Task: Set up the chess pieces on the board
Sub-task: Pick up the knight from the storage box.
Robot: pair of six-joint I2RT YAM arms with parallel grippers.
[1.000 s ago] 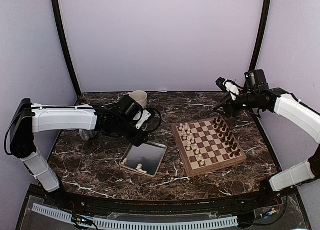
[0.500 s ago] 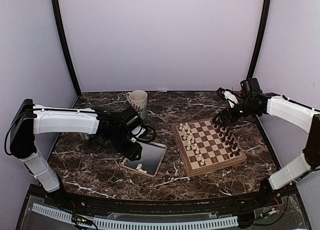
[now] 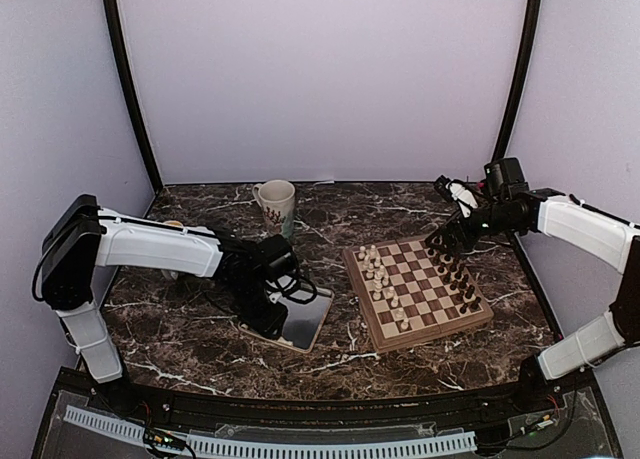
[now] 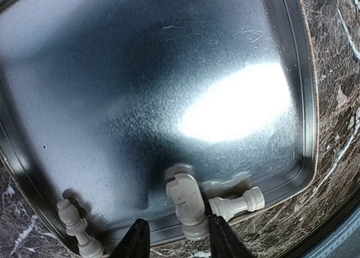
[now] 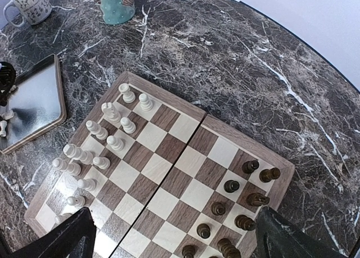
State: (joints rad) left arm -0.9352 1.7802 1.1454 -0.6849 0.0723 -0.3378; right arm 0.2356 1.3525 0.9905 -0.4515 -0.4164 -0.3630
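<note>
The board (image 3: 416, 280) lies right of centre, with cream chess pieces (image 3: 378, 274) along its left side and dark pieces (image 3: 455, 269) along its right. My left gripper (image 3: 272, 319) is down in the near corner of the silver tray (image 3: 312, 314). In the left wrist view its jaws (image 4: 179, 242) straddle a lying white piece (image 4: 185, 203). The right finger touches the piece, and a gap shows beside the left finger. A second white piece (image 4: 236, 204) lies beside it, and a third (image 4: 73, 221) is at the left. My right gripper (image 3: 440, 241) hovers wide open and empty over the board (image 5: 185, 173).
A cream mug (image 3: 278, 199) stands behind the tray at the back. The right wrist view also shows a teal cup (image 5: 115, 2) near that mug (image 5: 28, 4), and the tray (image 5: 31, 100) left of the board. Dark marble tabletop surrounds everything.
My left gripper dropped from above the tray into its near corner and narrowed its jaws around a white piece. My right gripper came down slightly to the board's far edge and opened wide.
</note>
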